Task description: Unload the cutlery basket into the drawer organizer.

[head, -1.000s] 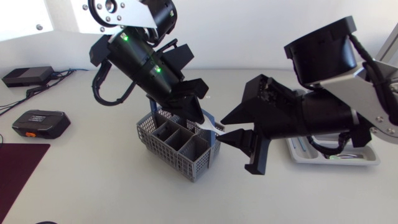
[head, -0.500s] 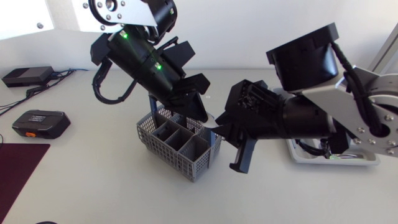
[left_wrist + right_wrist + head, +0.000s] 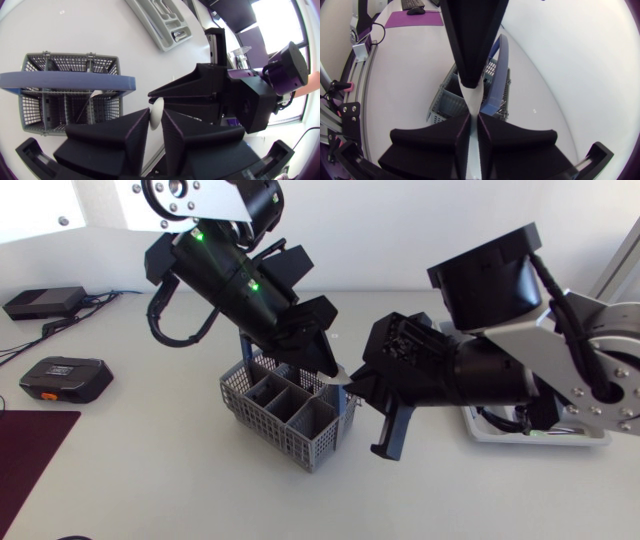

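Hanging just above the cutlery basket's (image 3: 268, 418) rim, a white utensil (image 3: 341, 380) is pinched by both the left gripper (image 3: 327, 366) and right gripper (image 3: 364, 386), so unloading seems midway: another piece (image 3: 93, 100) stands inside the basket, and the drawer organizer (image 3: 590, 438) lies well beyond it.

Matt grey plastic basket (image 3: 262, 423)

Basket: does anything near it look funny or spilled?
Nothing is spilled, and the basket stands upright. One funny thing: the left pincer and the right pincer both grip the same white utensil at once, up in the air by the basket's rim.
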